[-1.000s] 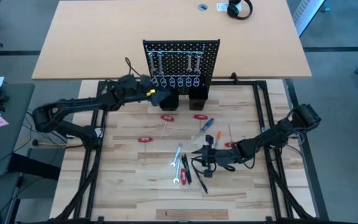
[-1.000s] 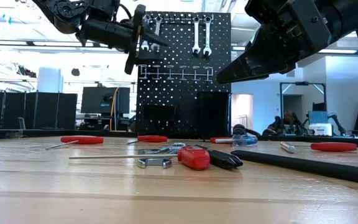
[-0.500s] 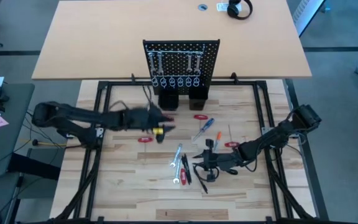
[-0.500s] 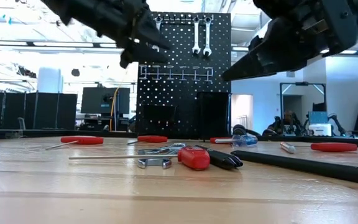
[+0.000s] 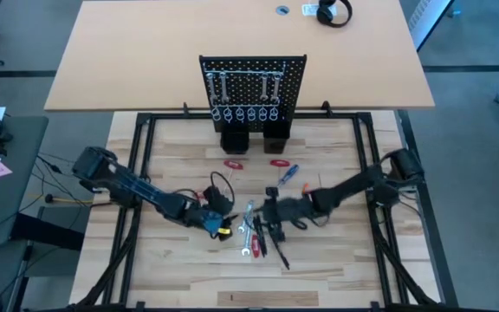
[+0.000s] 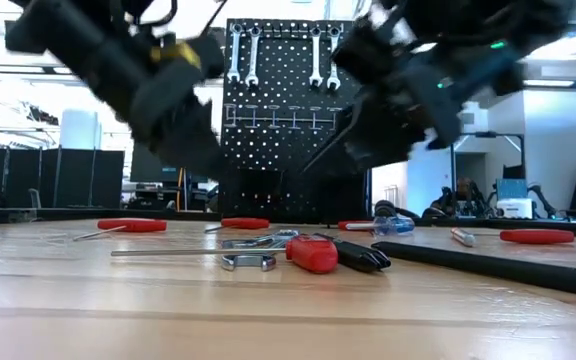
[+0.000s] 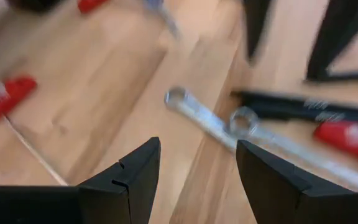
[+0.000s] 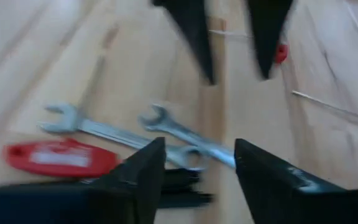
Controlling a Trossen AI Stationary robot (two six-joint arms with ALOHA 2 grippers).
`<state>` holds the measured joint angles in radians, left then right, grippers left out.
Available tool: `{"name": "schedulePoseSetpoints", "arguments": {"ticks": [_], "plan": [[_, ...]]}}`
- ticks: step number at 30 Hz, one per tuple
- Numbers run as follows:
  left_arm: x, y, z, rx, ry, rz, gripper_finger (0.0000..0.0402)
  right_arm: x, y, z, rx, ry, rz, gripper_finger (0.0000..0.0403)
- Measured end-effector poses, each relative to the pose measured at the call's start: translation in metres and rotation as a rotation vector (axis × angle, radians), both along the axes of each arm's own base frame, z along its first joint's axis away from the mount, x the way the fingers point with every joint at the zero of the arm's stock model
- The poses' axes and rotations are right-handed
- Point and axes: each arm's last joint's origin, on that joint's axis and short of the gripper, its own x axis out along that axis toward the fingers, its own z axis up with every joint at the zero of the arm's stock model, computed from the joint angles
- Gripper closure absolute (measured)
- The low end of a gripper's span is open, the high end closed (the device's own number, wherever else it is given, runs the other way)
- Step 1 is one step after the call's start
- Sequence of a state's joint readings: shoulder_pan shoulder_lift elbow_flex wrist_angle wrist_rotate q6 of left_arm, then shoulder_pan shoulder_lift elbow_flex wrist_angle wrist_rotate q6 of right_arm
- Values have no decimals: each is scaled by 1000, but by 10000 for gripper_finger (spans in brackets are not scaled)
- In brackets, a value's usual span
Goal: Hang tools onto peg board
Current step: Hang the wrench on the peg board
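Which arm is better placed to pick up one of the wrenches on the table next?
Either; marginally left. Left pincer is open, the wrenches between its tips; right pincer, also open, faces them too.

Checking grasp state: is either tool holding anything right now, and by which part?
Nothing held. Left tool and right tool are both open and empty above the two silver metal wrenches.

Shiny metal wrenches lie on pale, seemingly smooth wooden table, beside glossy red handles.

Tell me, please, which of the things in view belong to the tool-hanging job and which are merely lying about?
Job: peg board; silver wrenches; red-handled tool; blue-handled screwdriver; left gripper; right gripper.
Lying about: headphones on the far desk.
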<state>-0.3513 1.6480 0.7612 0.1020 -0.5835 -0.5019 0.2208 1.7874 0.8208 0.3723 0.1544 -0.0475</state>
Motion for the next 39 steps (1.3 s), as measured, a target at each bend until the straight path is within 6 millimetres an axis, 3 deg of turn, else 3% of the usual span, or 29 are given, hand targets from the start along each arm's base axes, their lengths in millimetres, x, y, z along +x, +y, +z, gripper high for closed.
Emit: {"name": "schedulePoseSetpoints", "arguments": {"ticks": [5,9,14,19,24,32,39], "plan": [[1,-2,-16,5,46,9,199,11,-46,4,-17,-14,209,165],[1,-2,-12,20,38,-7,199,16,-76,-11,29,-39,335,169],[2,-2,-9,39,32,-27,199,37,-101,-32,124,-42,404,179],[1,-3,-9,42,33,-35,199,54,-113,-53,176,-21,434,179],[1,-5,-9,40,33,-44,199,54,-112,-67,149,20,508,182],[0,-8,-9,39,31,-54,199,47,-117,-73,191,115,463,207],[0,-8,-9,38,29,-54,199,56,-122,-59,272,20,309,246]]}}
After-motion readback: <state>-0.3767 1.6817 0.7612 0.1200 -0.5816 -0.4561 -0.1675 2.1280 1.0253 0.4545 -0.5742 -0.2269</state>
